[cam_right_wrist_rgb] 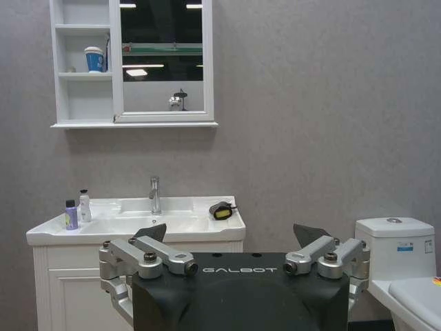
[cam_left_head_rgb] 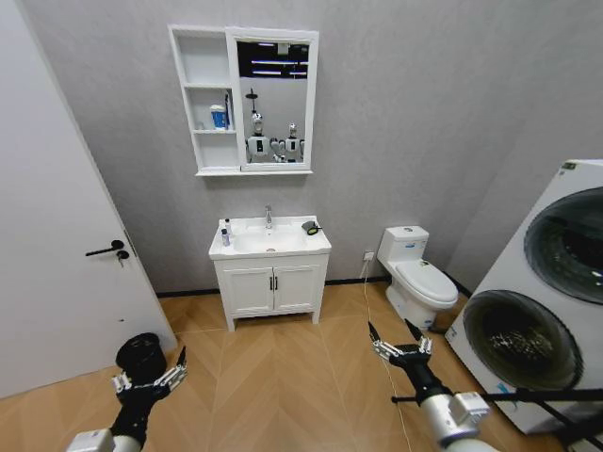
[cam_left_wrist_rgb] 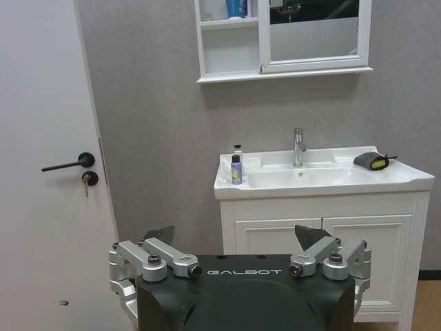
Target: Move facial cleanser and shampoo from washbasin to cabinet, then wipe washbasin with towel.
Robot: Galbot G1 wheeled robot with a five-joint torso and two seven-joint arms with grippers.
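The robot is standing well back on the wooden floor, facing the washbasin (cam_left_head_rgb: 270, 243), so both arms are held out forward with nothing in hand, which reads as a waiting stance ahead of any reach. The left gripper (cam_left_head_rgb: 151, 379) is hovering well above the floor beside the white door, its fingers spread wide and empty; the right gripper (cam_left_head_rgb: 399, 345) is mirroring it, angled toward the toilet side, its fingers likewise splayed apart and holding nothing. Far ahead of both grippers, two small bottles (cam_left_wrist_rgb: 236, 165) are standing upright together on the basin's corner on the left gripper's side, probably the cleanser and shampoo, though their labels are too small to tell which is which. The towel (cam_right_wrist_rgb: 221, 210) is lying bunched on the rim at the far corner, on the right gripper's side, beyond the faucet (cam_left_wrist_rgb: 298, 146). Higher up, the cabinet (cam_left_head_rgb: 209, 104) is hanging on the wall, a blue cup (cam_right_wrist_rgb: 94, 59) on its middle shelf. Judging by this, no step has begun.
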